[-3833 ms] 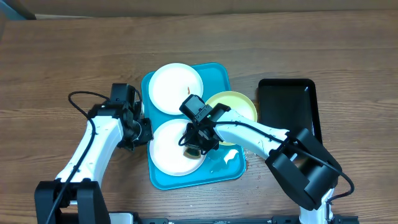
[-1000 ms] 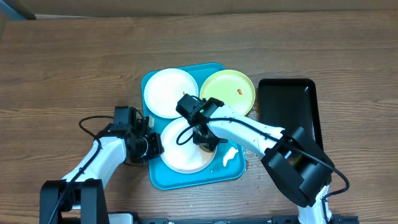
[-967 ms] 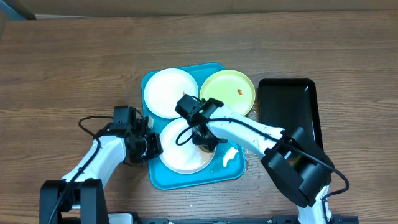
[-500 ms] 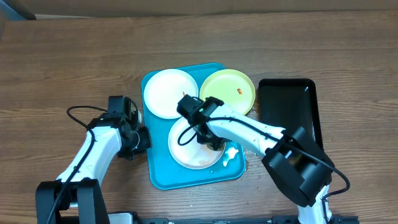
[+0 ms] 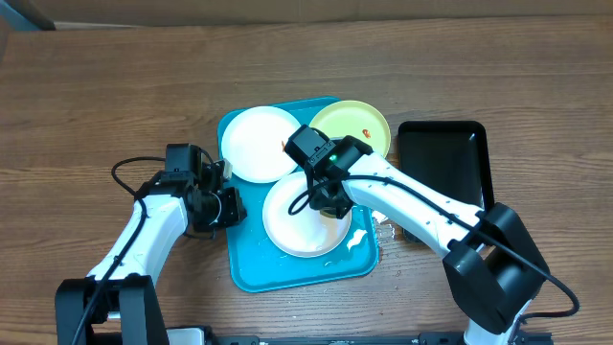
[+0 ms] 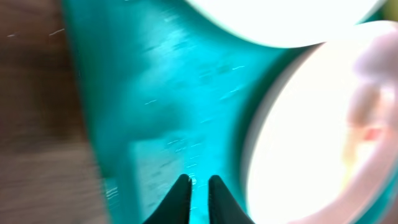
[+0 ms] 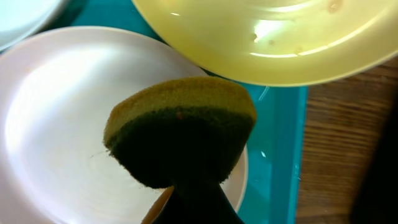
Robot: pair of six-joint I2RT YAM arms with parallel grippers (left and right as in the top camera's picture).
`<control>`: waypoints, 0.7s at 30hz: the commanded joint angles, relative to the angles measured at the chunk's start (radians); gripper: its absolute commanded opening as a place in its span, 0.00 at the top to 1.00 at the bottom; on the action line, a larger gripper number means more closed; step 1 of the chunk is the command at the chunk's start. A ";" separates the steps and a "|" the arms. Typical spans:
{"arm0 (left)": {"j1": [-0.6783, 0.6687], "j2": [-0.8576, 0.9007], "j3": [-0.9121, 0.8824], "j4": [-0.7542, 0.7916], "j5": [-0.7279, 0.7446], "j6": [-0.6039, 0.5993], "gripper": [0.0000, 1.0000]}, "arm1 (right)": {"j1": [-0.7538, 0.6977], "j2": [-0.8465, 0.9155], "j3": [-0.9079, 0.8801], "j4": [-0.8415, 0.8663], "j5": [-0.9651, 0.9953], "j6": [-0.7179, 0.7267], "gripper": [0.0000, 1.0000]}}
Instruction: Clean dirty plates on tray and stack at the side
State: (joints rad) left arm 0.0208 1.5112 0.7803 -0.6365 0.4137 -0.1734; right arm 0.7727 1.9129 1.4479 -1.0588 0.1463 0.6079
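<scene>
The turquoise tray [image 5: 247, 264] holds a white plate [image 5: 254, 144] at its back left and a second white plate [image 5: 299, 233] at its front. A pale yellow-green plate [image 5: 359, 123] with a red smear rests on the tray's back right corner. My right gripper [image 5: 329, 201] is shut on a yellow-and-green sponge [image 7: 180, 134] and holds it over the front white plate [image 7: 56, 124], below the yellow plate [image 7: 261, 37]. My left gripper [image 5: 228, 204] is shut and empty at the tray's left rim; its fingertips [image 6: 199, 182] lie over bare tray floor [image 6: 155, 93], left of the front plate [image 6: 298, 137].
A black tray [image 5: 445, 177] lies to the right of the turquoise tray. A wet patch [image 5: 356, 240] shows on the turquoise tray's front right corner. Bare wooden table [image 5: 105, 86] surrounds both trays.
The front white plate slid right across the tray. My right gripper moved right and back with the sponge. My left gripper moved slightly right, staying near the tray's left rim.
</scene>
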 commanded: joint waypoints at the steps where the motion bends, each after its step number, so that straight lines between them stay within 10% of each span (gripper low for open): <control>1: -0.017 0.009 -0.016 0.033 0.116 0.032 0.82 | -0.028 -0.017 0.006 -0.026 0.053 0.030 0.96; 21: -0.175 0.026 -0.159 0.283 -0.025 -0.044 0.71 | -0.082 -0.017 0.006 0.008 -0.194 -0.122 0.96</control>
State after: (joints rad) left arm -0.1509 1.5200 0.6468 -0.3515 0.4557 -0.1867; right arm 0.6872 1.9129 1.4475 -1.0569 -0.0349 0.4973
